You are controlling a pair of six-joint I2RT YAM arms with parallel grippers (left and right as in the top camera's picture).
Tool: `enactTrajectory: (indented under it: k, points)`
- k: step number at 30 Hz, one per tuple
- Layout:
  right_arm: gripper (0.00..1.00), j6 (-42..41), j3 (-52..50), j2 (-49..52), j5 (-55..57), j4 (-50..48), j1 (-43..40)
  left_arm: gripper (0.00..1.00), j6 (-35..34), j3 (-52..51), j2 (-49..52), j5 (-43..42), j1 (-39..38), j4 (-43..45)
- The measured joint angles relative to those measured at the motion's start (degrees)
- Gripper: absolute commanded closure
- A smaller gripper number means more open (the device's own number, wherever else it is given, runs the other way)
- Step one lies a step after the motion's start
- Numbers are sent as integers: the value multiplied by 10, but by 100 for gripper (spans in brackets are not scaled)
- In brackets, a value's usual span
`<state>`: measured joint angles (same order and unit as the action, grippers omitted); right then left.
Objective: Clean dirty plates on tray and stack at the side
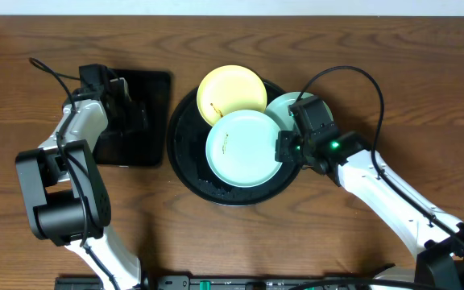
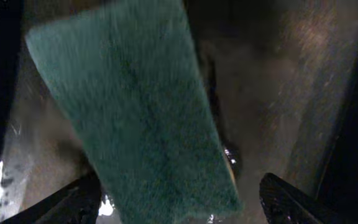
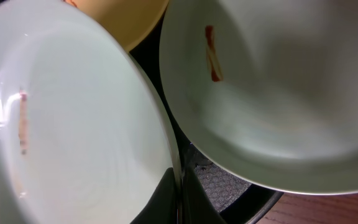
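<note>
1. Clenching right gripper (image 1: 283,149) on rim of front mint plate (image 1: 240,149), held up above round tray (image 1: 182,161) and yellow plate (image 1: 230,93).
2. Hanging left gripper (image 2: 179,202) released, straddling sponge (image 2: 135,106) over rectangular tray (image 1: 155,89).
3. Needing firm pinch, lifting level, clearing round tray rim.

On wood-grain table (image 1: 240,242): round black tray (image 1: 186,163) near centre, rectangular black tray (image 1: 156,113) beside.

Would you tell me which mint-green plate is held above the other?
The central mint-green plate; its rim covers the other mint-green plate at the tray's right edge.
</note>
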<state>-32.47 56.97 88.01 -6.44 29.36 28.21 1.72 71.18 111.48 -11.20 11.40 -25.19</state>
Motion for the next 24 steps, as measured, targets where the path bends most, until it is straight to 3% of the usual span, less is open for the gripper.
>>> enactTrajectory:
  k: [7,14,15,16,17,18,22,24]
  points:
    - [98,0,0,0,0,0,0,17,-32,0,0,1,0,70]
    - [98,0,0,0,0,-1,0,16,-67,0,8,28,-3,77]
    - [98,0,0,0,0,-1,0,20,-69,0,14,29,-4,78]
    - [98,0,0,0,0,-1,0,40,-73,0,21,30,-5,79]
    - [98,0,0,0,0,-1,0,53,-76,0,29,32,-6,80]
    - [98,0,0,0,0,-1,0,58,-76,0,31,39,-6,85]
    - [99,0,0,0,0,-1,0,59,-77,0,33,39,-6,92]
    - [99,0,0,0,0,0,0,72,-78,0,33,39,-6,93]
